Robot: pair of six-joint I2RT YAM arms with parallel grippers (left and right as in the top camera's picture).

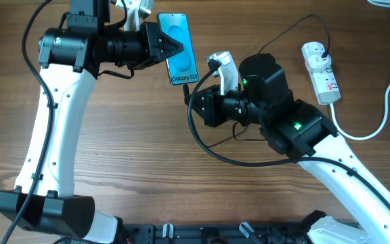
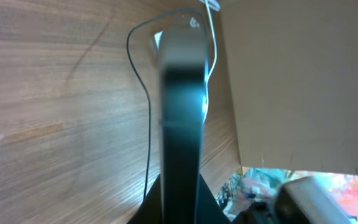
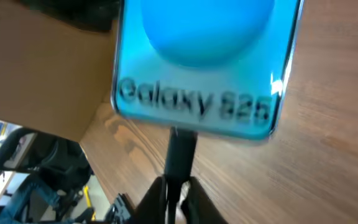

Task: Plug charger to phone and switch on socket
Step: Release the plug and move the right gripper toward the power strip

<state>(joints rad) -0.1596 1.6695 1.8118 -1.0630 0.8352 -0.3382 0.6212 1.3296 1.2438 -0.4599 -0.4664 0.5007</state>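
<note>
Phone (image 1: 181,49) is pinched by its side edge in the left gripper (image 1: 170,46), jaws closed on it, well apart from the socket (image 1: 320,73), off to the socket's left. Its screen faces up and its long axis runs away from the arm bases, the "Galaxy S25" end pointing back at the right gripper (image 3: 174,194). That gripper is letting go of the charger plug (image 3: 180,149), whose tip touches the middle of the phone's lower edge, seating not discernible; judgement: push straight along the long axis, plug square, left hold firm, no sideways load.
</note>
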